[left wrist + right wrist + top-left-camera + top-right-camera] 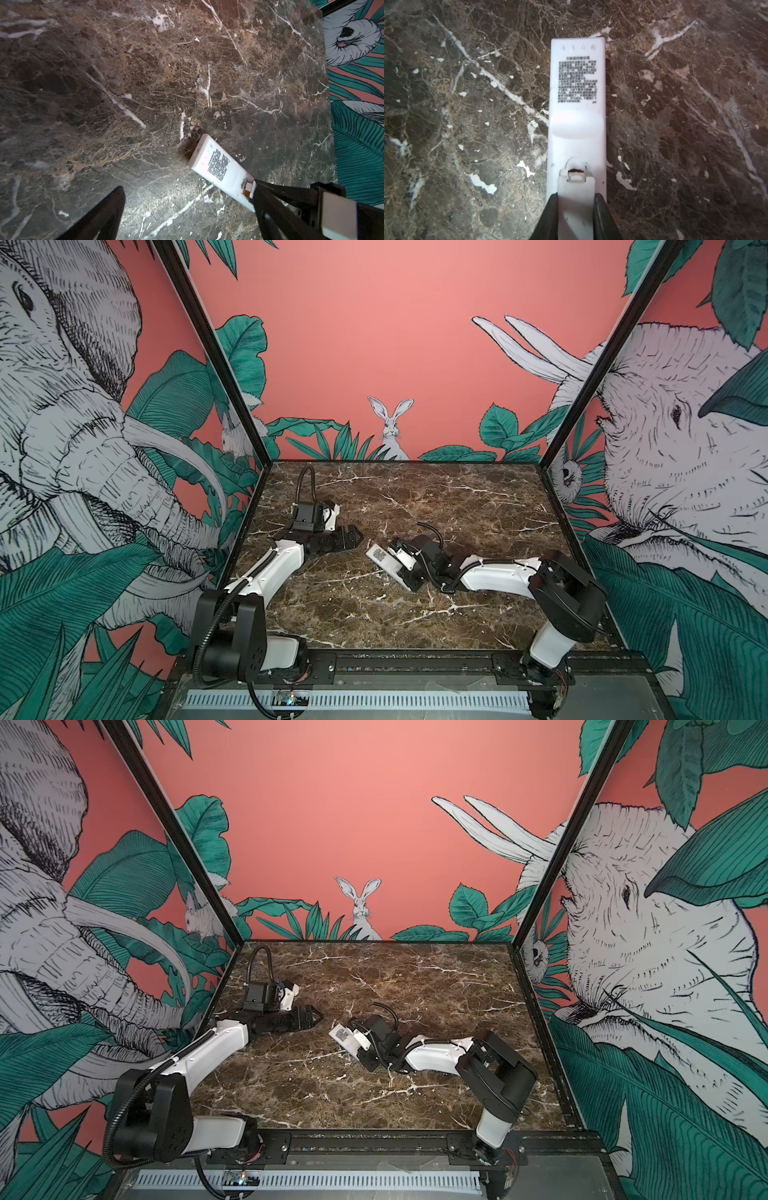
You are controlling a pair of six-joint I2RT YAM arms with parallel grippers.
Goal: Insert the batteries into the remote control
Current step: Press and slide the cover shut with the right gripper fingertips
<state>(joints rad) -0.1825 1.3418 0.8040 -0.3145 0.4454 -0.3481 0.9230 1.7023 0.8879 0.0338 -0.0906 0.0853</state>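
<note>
Inspector: Nearest the lens in both top views runs the slotted grey rail [415, 699], with both arm bases mounted just behind it. Beyond it lies the dark marble tabletop [457, 506].

Operator: Location of the remote control?

Inspector: The remote control [379, 556] lies near the middle of the tabletop, on the right arm's side, set diagonally. Its plain white back faces up. A block of printed black text [576, 81] sits toward the end that points at the left arm.

Operator: Pincer status?

Inspector: The left pincer [353, 537] stands wide apart and holds nothing. It is raised, just beside the remote control's printed end; it is clear of the tabletop. The right pincer [575, 195] grips the white battery cover [576, 209], jaws narrow, one finger on each long edge.

Operator: Cover position?

Inspector: The battery cover lies over the remote control's back, in line with it. Its latch tab [576, 176] meets the notch there, with a dark gap showing. Whether it is fully seated cannot be told. In the left wrist view a small orange patch [245, 190] shows at that tab; what it is cannot be told.
</note>
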